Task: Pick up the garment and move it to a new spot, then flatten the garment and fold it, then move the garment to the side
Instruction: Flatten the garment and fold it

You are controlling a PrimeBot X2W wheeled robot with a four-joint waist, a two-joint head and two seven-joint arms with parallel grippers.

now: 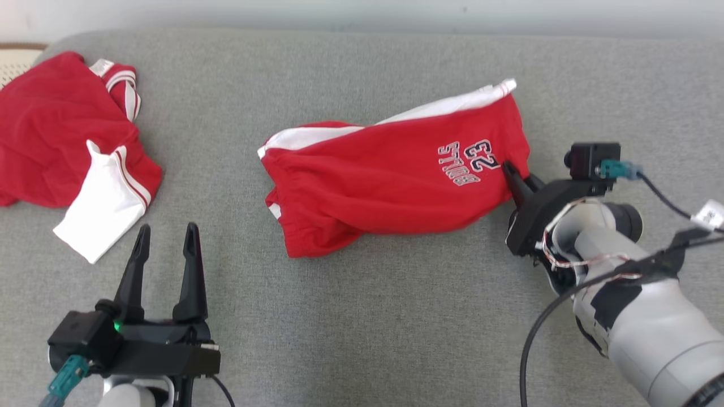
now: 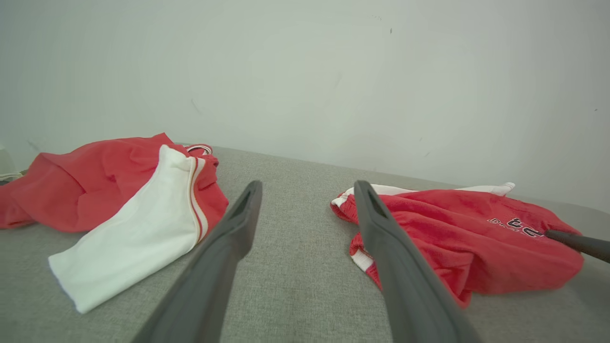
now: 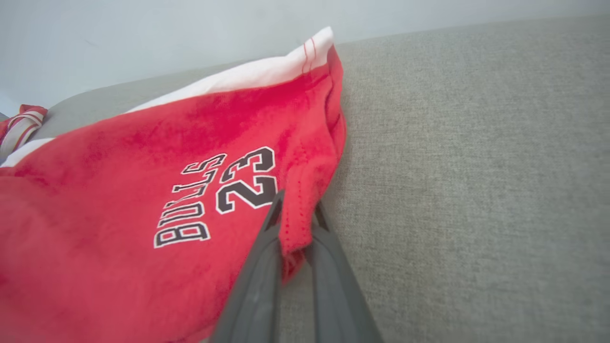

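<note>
The garment (image 1: 390, 181) is a pair of red shorts with a white side stripe and "BULLS 23" print, lying crumpled in the middle of the grey cushion (image 1: 367, 328). My right gripper (image 1: 507, 168) is at the garment's right edge, shut on a pinch of its red hem. In the right wrist view the hem (image 3: 298, 214) is squeezed between the two dark fingers of the gripper (image 3: 295, 207). My left gripper (image 1: 167, 229) stands open at the lower left, off the cloth, with bare cushion between its fingers (image 2: 224, 247). The garment (image 2: 467, 243) lies to its right.
A second red and white garment (image 1: 56, 130) lies bunched at the far left (image 2: 119, 190), close to my left gripper. A pale wall (image 2: 305, 71) rises behind the cushion. A woven cream object (image 1: 17, 59) shows at the top left corner.
</note>
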